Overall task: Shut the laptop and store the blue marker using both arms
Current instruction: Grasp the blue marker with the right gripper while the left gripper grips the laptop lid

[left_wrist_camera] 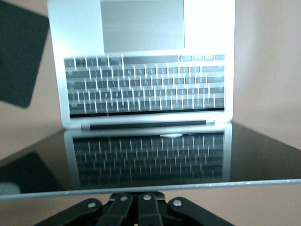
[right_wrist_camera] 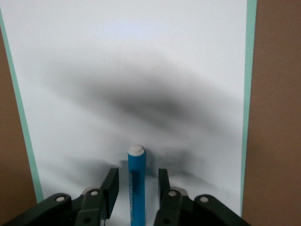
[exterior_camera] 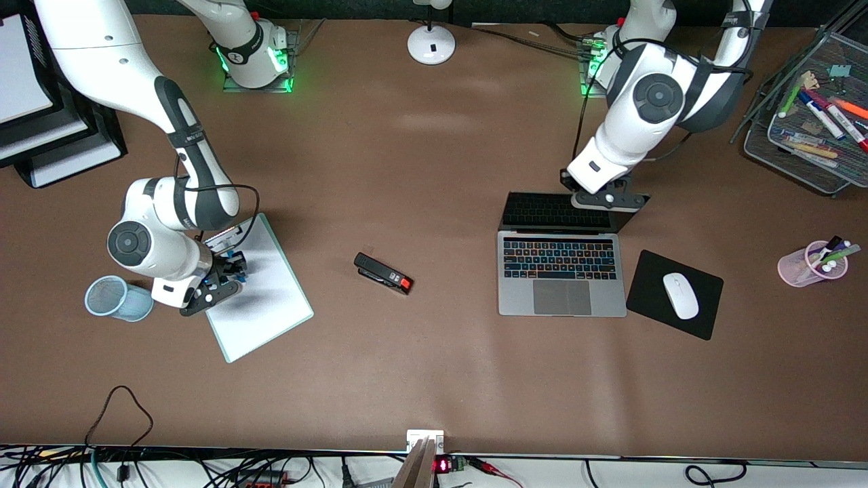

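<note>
Right hand hangs over the whiteboard with fingers spread on either side of the blue marker. Left hand is at the top edge of the open laptop screen; it is shut.

Black stapler with red tip at table centre. At 3 o'clock of it: black mouse pad bearing white mouse, then pink pen cup. At 9 o'clock: white clipboard, blue mesh cup standing upright.
</note>
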{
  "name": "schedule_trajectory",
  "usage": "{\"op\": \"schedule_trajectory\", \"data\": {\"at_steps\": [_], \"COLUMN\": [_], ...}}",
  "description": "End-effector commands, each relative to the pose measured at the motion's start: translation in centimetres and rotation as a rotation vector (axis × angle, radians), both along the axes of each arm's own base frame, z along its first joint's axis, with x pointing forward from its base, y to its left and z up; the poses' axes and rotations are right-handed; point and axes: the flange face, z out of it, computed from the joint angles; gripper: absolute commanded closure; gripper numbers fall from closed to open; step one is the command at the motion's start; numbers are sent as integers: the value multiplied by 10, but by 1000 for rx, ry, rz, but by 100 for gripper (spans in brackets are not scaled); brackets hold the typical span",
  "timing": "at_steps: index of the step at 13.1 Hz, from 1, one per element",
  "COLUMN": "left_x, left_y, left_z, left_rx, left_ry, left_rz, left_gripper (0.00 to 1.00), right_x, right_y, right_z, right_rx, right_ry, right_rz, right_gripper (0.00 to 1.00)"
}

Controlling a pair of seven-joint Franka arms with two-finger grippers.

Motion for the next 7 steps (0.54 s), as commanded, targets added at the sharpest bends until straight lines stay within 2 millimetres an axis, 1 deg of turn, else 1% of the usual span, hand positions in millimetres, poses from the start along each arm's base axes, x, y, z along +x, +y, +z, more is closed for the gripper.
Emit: {"op": "schedule_trajectory", "data": {"at_steps": [1, 4, 5, 6, 7], "left_x": [18, 37, 46, 57, 67], "left_y": [5, 3, 3, 3, 3], "left_z": [-8, -19, -25, -24, -28], "left_rx": [-31, -54, -57, -68, -80], "left_ry": [-79, -164, -172, -178, -177], "left_rz": [-6, -31, -38, -31, -23], "left_gripper": [100, 100, 100, 100, 100], "right_x": [7, 7, 7, 7, 7], "right_y": [1, 2, 1, 1, 1], "right_z": [-11, -15, -17, -18, -18], "right_rx": [6, 6, 6, 6, 6], "right_ry": [-20, -24, -20, -20, -22], "right_rz": [21, 23, 22, 22, 22], "right_gripper": [59, 61, 62, 65, 68]}}
